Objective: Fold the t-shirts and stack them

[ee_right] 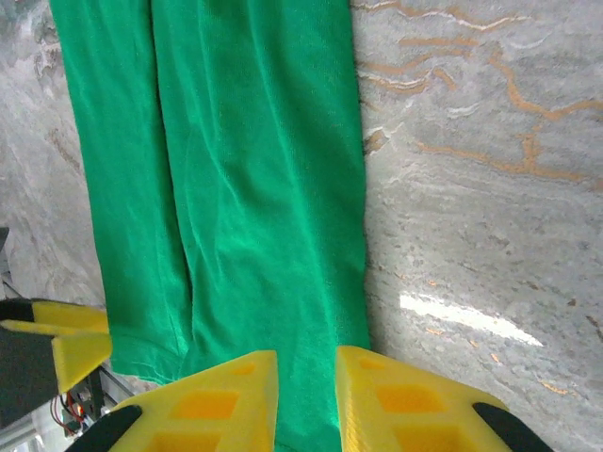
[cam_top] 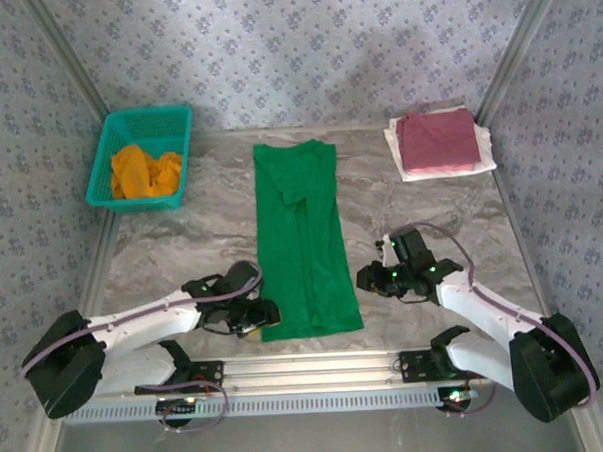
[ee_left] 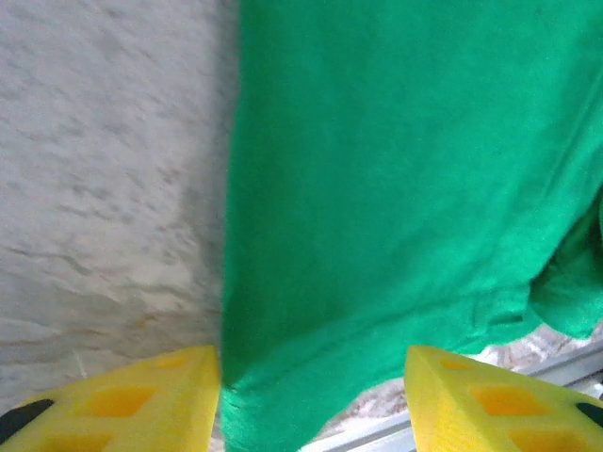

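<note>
One green t-shirt (cam_top: 302, 236) | left claw (ee_left: 313, 377) spread astride hem | right claw (ee_right: 306, 386) beside, state unclear

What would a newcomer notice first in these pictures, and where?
A bright green t-shirt lies folded into a long strip down the middle of the table, with the left gripper at its near left corner and the right gripper at its right edge. Far left, a teal basket holds an orange shirt; far right, a maroon shirt lies folded on a white shirt.

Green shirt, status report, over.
Left gripper open around shirt corner. Right gripper nearly shut at shirt edge, grip unclear. Shirt flat, folded lengthwise. Nothing blocking.
</note>
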